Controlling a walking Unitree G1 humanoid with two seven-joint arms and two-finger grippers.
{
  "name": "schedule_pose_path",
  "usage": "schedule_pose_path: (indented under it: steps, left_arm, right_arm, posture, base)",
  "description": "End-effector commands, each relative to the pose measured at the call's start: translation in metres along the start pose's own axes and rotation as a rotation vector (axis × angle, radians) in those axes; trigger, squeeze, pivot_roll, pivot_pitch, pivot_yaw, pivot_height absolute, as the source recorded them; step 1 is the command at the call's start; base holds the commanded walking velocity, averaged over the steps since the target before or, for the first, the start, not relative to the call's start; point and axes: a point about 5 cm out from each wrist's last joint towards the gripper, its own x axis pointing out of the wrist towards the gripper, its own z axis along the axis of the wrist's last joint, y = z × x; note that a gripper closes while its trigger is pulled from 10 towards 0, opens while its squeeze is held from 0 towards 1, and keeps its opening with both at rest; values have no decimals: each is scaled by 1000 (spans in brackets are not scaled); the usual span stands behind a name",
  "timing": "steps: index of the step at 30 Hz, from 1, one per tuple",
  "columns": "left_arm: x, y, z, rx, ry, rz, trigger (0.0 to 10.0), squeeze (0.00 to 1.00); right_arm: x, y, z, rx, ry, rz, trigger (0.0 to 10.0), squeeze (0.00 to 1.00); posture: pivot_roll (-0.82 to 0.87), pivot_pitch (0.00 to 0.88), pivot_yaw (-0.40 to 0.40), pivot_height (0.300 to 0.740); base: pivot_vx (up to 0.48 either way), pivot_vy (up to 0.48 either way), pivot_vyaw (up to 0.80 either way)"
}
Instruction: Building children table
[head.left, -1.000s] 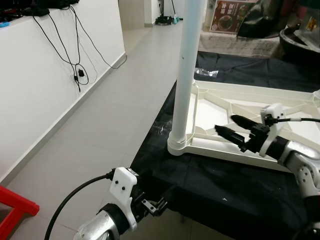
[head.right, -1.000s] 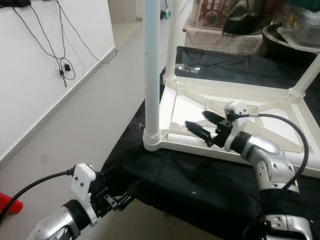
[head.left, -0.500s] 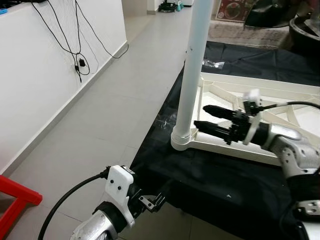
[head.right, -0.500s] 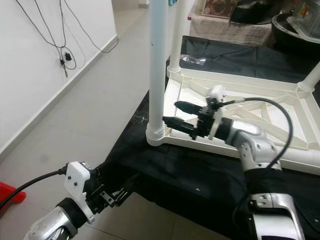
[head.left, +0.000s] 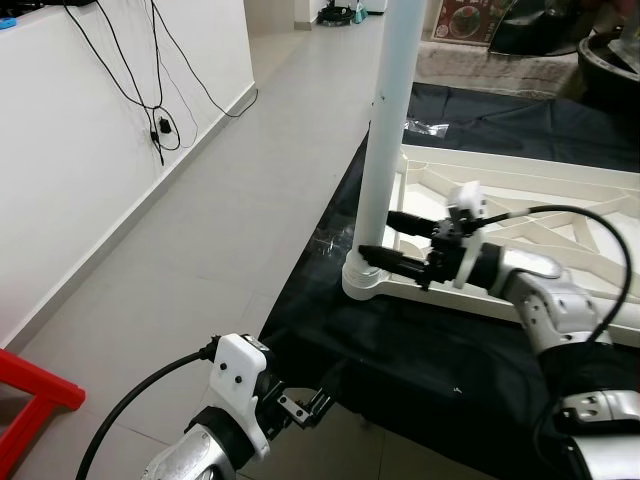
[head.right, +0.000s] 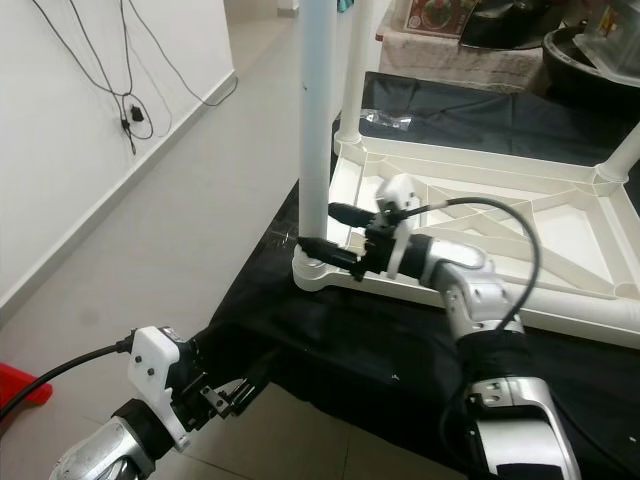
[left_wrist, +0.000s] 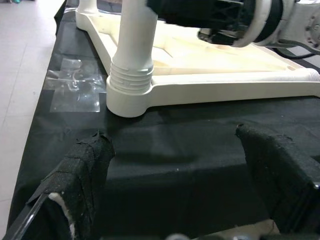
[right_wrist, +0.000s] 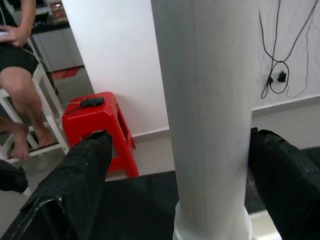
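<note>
A white children's table (head.left: 520, 190) lies upside down on a black cloth (head.left: 420, 370). Its near-left leg (head.left: 385, 150) stands upright, screwed into a ribbed corner socket (left_wrist: 129, 82). My right gripper (head.left: 376, 235) is open, with one black finger on each side of this leg just above the socket. In the right wrist view the leg (right_wrist: 205, 100) stands between the fingers (right_wrist: 75, 175) with a gap on the left side only. My left gripper (head.left: 300, 408) hangs low at the cloth's near edge, open and holding nothing, facing the socket.
A white wall with hanging cables (head.left: 150, 100) runs along the left beside grey floor tiles. A red stool (head.left: 30, 410) stands at the near left. A person sits on a white stool (right_wrist: 20, 65). Another table leg (head.right: 350, 70) rises behind. Clutter lines the back.
My right gripper has reached left along the table frame and now straddles the near-left leg. The left arm has stayed low; the camera shifted slightly at first.
</note>
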Motion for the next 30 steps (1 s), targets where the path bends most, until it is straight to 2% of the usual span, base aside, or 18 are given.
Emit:
schedule_pose_path:
  steps: [1,9,12,15,19,30]
  left_arm:
    - [-1,-2,2,4,-5,4,10000,0]
    - [-1,-2,2,1,-8,9,10000,0]
    - [-1,-4,2,-4,-9,8,10000,0]
    - [-1,-4,2,-4,-9,8,10000,0]
    - [-1,-5,3,-9,-12,9,10000,0]
    - [0,-6,3,-12,-14,14,10000,0]
  right_arm:
    - [6,1,0,-17,7,10,10000,0]
    - [15,0,1,-11,-8,-3,10000,0]
    - [24,0,2,-15,-21,-19,10000,0]
    - [24,0,2,-15,-21,-19,10000,0]
    - [36,-1,5,-25,-41,-41,10000,0]
    - [44,-2,9,-40,-50,-54,10000,0]
  posture:
    - [139,170,-25,740]
    - [139,179,-30,740]
    - [137,183,-30,740]
    - [137,183,-30,740]
    - [137,193,-37,740]
    - [136,194,-43,740]
  base:
    - [0,0,0]
    - [0,0,0]
    - [0,0,0]
    - [0,0,0]
    - [0,0,0]
    - [0,0,0]
